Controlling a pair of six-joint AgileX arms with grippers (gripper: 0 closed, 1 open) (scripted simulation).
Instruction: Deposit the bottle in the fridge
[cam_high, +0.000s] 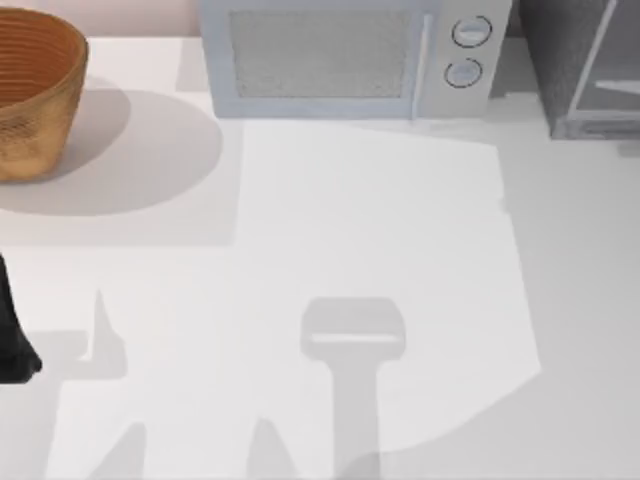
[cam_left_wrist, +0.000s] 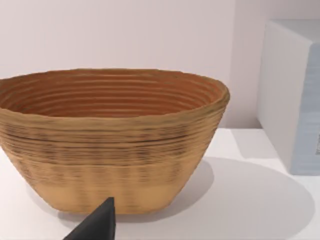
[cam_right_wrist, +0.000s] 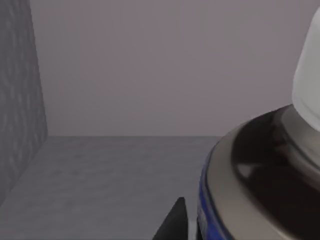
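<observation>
Showing beside a dark fingertip (cam_right_wrist: 172, 220) of the right gripper, the small brown bottle (cam_right_wrist: 265, 165) with a white screw cap and a blue-edged label is seen very close in the right wrist view, inside a grey-walled compartment with a grey floor; whether the fingers are clenched on it cannot be told. In the top view, the tall dark-grey metallic fridge (cam_high: 585, 70) is placed at the far right of the white tabletop (cam_high: 380, 250), beside a pale microwave (cam_high: 350, 55) with two round knobs. A woven tan wicker basket (cam_left_wrist: 112, 140) is faced by the left gripper, of which one dark fingertip (cam_left_wrist: 97, 225) is seen; the state of its fingers cannot be told. The left arm (cam_high: 12, 330) is parked at the tabletop's left edge.
</observation>
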